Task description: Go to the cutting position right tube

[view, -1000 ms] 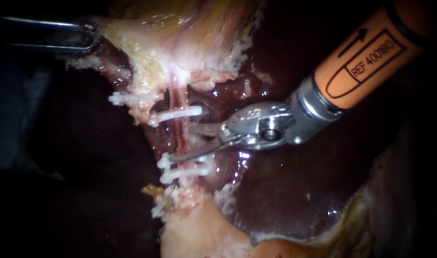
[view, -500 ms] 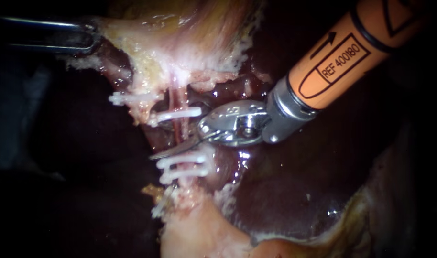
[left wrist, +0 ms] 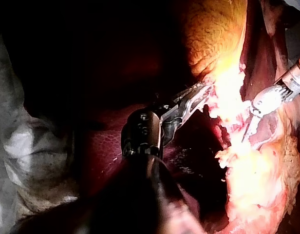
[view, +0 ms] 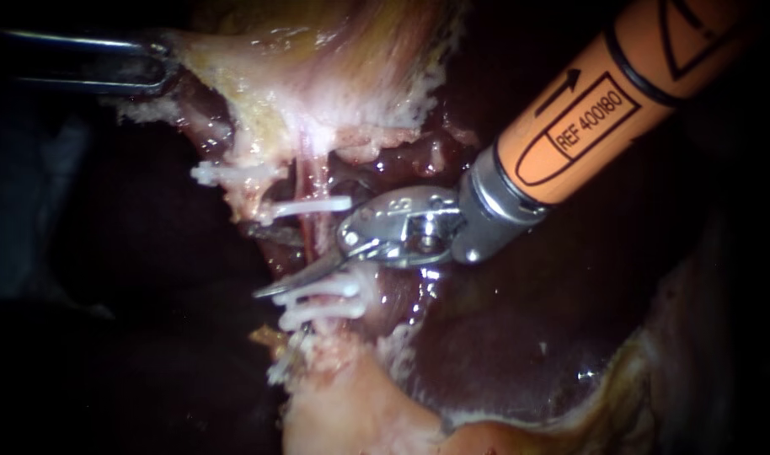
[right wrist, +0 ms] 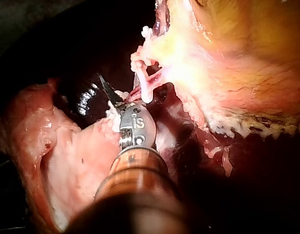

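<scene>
My right instrument (view: 255, 259) comes in from the upper right on an orange shaft. Its two thin blades stand open astride the reddish right tube (view: 310, 233). One blade lies over the tube and the darker one behind it. They sit between the upper white clip (view: 311, 205) and the pair of lower clips (view: 322, 299). Whether the blades touch the tube I cannot tell. My left instrument (view: 153, 66), at the upper left, is shut on the pale gallbladder (view: 318, 67) edge and holds it stretched. The left wrist view shows the left instrument (left wrist: 201, 92) clamped on that tissue.
Another white clip (view: 232, 174) sits on the strand to the left. Dark liver (view: 520, 337) lies under and to the right of the tubes. Pale fatty tissue (view: 343, 413) spreads below the lower clips. The right wrist view shows a dark blade (right wrist: 107, 90) beside a clip (right wrist: 142, 87).
My right instrument has slid leftward along its shaft, so its open blades now reach across and past the tube. The left instrument and the tissue have stayed still.
</scene>
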You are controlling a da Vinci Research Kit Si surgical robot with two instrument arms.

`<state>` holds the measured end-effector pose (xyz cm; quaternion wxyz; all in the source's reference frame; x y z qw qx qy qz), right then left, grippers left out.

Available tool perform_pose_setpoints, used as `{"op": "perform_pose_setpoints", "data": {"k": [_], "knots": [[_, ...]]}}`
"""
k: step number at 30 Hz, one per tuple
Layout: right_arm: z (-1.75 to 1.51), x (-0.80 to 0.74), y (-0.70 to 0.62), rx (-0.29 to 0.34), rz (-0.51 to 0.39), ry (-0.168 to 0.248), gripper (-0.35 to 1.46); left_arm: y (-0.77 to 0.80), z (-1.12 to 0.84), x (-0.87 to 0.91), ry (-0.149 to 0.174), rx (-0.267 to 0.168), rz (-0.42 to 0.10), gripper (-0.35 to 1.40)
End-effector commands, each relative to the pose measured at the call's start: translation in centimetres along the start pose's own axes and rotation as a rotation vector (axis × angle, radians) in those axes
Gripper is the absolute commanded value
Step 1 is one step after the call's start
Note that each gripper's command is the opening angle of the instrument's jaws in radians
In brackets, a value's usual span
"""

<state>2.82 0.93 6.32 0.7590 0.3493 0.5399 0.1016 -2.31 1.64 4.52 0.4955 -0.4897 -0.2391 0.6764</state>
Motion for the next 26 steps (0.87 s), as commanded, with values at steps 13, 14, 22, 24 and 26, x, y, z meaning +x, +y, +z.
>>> {"op": "perform_pose_setpoints", "data": {"k": [13, 14, 22, 24, 26], "knots": [[-0.02, 0.29, -0.3, 0.048, 0.008, 0.041, 1.31, -0.01, -0.01, 0.0, 0.0, -0.001, 0.0, -0.35], [-0.02, 0.3, -0.31, 0.049, 0.008, 0.041, 1.31, -0.01, -0.01, 0.0, 0.0, -0.001, 0.0, -0.35], [-0.03, 0.3, -0.3, 0.049, 0.008, 0.041, 1.31, -0.01, -0.01, 0.0, 0.0, -0.001, 0.0, -0.35], [-0.03, 0.3, -0.3, 0.049, 0.008, 0.041, 1.31, -0.01, -0.01, 0.0, 0.0, -0.001, 0.0, -0.35], [-0.03, 0.3, -0.3, 0.049, 0.008, 0.041, 1.31, -0.01, -0.01, 0.0, 0.0, -0.001, 0.0, -0.35]]}}
